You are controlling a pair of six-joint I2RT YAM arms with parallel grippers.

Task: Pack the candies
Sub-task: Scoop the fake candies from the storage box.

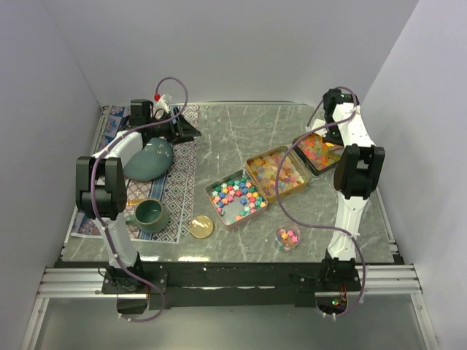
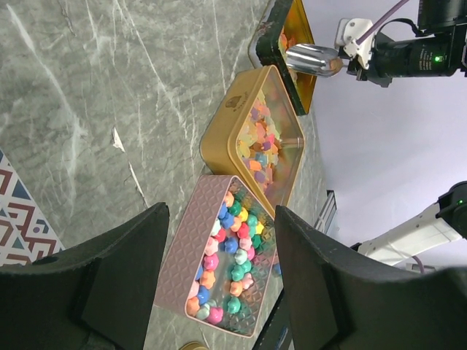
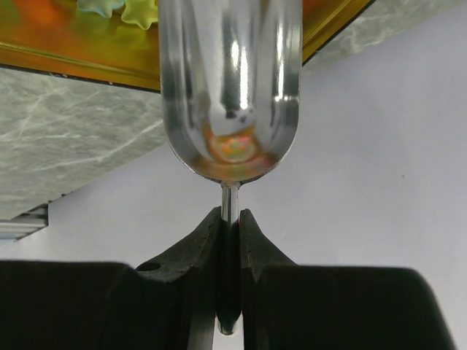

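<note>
Just past the tips of the right jaws, which are clamped tight on its thin handle, a metal spoon (image 3: 230, 87) hangs with its bowl over the edge of the dark tin (image 2: 286, 80) of orange gummy candies (image 1: 319, 149); I can see into the bowl, and it carries none. The left jaws stand wide apart with nothing between them, and out ahead of them, seen through the gap, lie the pink tin (image 2: 193, 240) heaped with coloured star candies (image 2: 233, 270) and, farther off, the gold tin (image 2: 230, 120) of paler ones. Well away from both pairs of jaws, toward the arm bases, a small clear cup (image 1: 279, 237) on the worktop (image 1: 241, 135) holds only a few candies, with a round gold lid (image 1: 201, 227) lying apart from it. Judging by that, packing has barely begun: all three tins look well stocked, the cup has room, and it is not yet closed
</note>
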